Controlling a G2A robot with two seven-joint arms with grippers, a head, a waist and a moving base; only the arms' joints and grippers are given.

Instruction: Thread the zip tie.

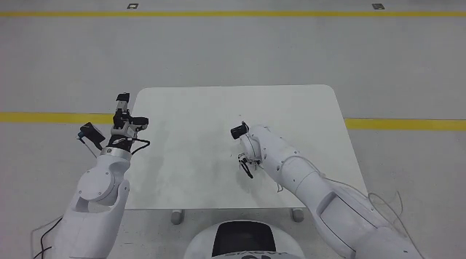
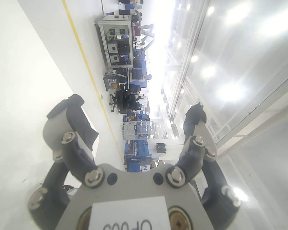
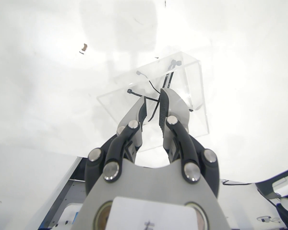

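We find black zip ties (image 3: 130,91) lying crossed in a clear box (image 3: 194,89) on the surface (image 3: 50,96); right fingers (image 3: 164,106) narrowly parted around one strand, left fingers (image 2: 74,120) wide, empty.

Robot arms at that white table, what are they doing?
The right gripper hangs over a clear box of black zip ties on the white table. Its fingers are slightly apart with one tie running between them, and it does not look clamped yet. The left gripper is wide open and empty at the table's left edge. No threading has begun.
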